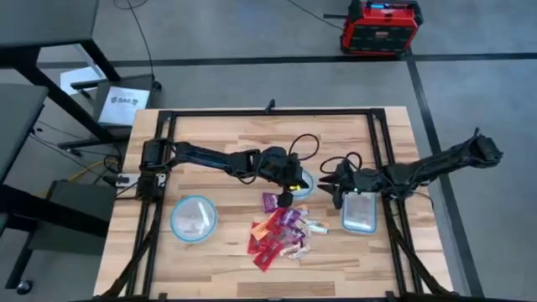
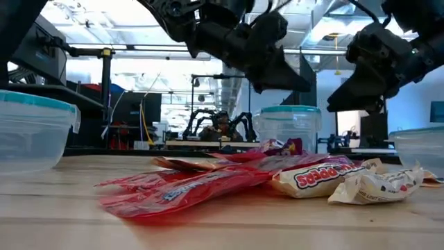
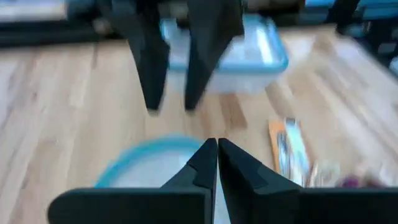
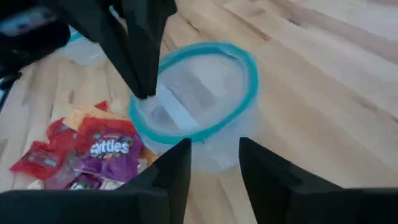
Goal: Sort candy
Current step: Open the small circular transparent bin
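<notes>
- The candy point(image 1: 281, 232) mostly sits in a loose heap on the table point(image 1: 226, 143), between the big bowl point(image 1: 194, 218) and the rectangular tub point(image 1: 359, 211). The sorting looks barely begun.
- That pile has no single heading; wrappers lie flat at mixed angles, the long red ones roughly crosswise in the low view.
- The left gripper point(image 1: 287, 195) hovers by the small bowl point(image 4: 196, 99), fingers pinched together, apparently empty.
- The right gripper point(image 4: 214, 158) hangs beside the tub, fingers narrowly parted, holding nothing.
</notes>
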You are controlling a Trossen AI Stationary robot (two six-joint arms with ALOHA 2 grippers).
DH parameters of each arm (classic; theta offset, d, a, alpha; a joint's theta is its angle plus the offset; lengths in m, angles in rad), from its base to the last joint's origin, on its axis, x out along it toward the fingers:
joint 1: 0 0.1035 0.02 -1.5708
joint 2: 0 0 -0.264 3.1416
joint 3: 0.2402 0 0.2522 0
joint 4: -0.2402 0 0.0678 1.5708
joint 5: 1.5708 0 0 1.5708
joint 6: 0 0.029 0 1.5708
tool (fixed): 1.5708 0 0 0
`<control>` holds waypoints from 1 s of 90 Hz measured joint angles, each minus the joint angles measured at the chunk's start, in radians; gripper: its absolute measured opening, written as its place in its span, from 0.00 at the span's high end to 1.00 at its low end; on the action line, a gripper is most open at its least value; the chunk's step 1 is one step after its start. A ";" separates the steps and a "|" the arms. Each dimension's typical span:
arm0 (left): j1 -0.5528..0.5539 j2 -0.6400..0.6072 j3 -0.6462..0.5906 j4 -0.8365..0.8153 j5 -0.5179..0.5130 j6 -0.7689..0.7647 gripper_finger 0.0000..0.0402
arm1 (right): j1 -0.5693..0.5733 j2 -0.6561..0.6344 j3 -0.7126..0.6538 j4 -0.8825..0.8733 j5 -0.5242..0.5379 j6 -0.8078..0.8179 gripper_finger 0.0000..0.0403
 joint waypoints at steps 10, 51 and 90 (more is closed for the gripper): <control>-0.015 0.000 0.000 -0.069 -0.034 0.015 1.00 | -0.031 0.050 0.000 0.046 -0.002 0.108 0.67; -0.015 0.000 0.000 -0.178 -0.046 0.265 1.00 | -0.097 0.223 0.000 0.252 -0.167 0.270 0.60; 0.014 -0.087 0.000 -0.225 -0.023 0.207 1.00 | -0.110 0.189 0.000 0.257 -0.162 0.160 0.54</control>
